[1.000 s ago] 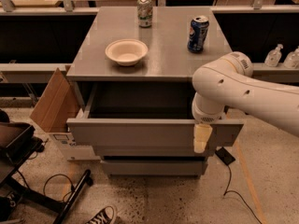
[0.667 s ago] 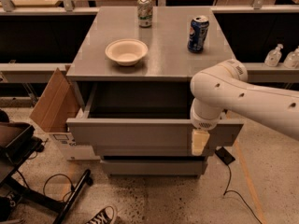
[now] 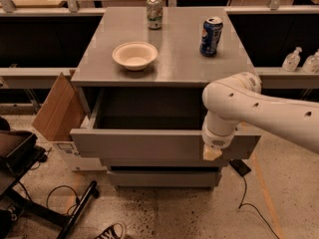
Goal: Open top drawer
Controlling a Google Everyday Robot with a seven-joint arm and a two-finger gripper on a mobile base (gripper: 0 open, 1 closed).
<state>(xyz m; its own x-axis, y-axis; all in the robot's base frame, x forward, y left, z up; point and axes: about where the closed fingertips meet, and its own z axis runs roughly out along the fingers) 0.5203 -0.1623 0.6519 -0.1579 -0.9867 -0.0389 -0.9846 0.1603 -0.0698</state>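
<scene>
Observation, remote station. The top drawer (image 3: pixel 139 143) stands pulled well out of the grey cabinet (image 3: pixel 174 63); its deep box is open to view and looks dark inside. The drawer's front panel overhangs two lower drawer fronts (image 3: pixel 159 177), both of which sit further back.

The white arm (image 3: pixel 264 111) reaches in from the right. The gripper (image 3: pixel 212 152) points down against the right end of the top drawer's front panel, its pale tip at the panel's lower edge. The gripper is partly open; I cannot tell whether it grips the panel.

On the cabinet top I note a cream bowl (image 3: pixel 134 55) at left, a pale can (image 3: pixel 154 12) at the back and a blue can (image 3: pixel 211 36) at right, all apart. A cardboard box (image 3: pixel 57 108) leans beside the cabinet's left side.
</scene>
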